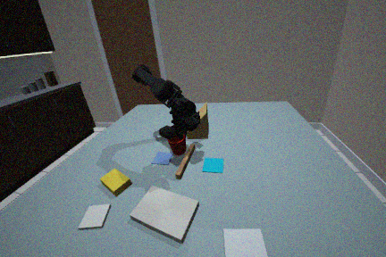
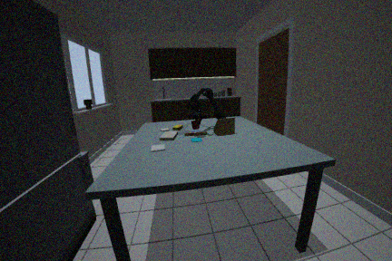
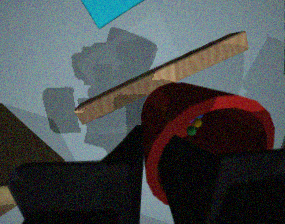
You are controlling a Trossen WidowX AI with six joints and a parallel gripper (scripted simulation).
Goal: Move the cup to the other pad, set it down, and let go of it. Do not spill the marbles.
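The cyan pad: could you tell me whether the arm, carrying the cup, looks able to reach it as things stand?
Probably yes. The tool holds the red cup above the table, beside the wooden bar that lies between it and the cyan pad. Lifted, the cup should pass over the low bar.

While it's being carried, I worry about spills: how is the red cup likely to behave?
The cup is open-topped with loose marbles inside, so tilting would probably roll them out. The claw grips only its rim on one side, so it may swing or slip. It looks rigid, unlikely to crush. Clipping the wooden stick below could jolt it.
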